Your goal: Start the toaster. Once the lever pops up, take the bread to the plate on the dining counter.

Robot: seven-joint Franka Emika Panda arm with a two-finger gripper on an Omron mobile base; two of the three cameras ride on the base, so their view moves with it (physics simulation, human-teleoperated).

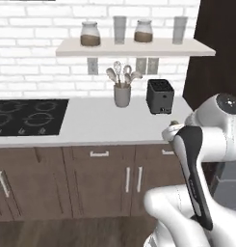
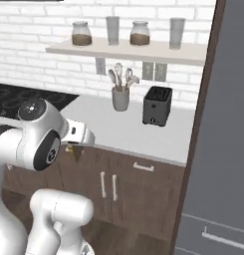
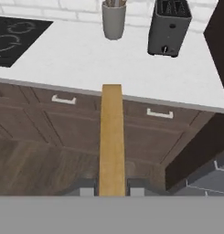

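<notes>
The arm (image 1: 206, 144) consisted of smooth, rounded white link shells. Dark grey-black sections marked the joints. One circular joint cap (image 2: 33, 110) was dark grey with small light dots. The fingers (image 3: 86, 187) were small and dark.

Grey utensil crock (image 1: 122, 95) on wall counter (image 1: 90, 123); cooktop (image 1: 25, 116) left.

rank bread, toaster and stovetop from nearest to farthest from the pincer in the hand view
1. The bread, held edge-on in the pincer.
2. The toaster, on the counter ahead, to the right.
3. The stovetop, far left; farther than the toaster.
</notes>
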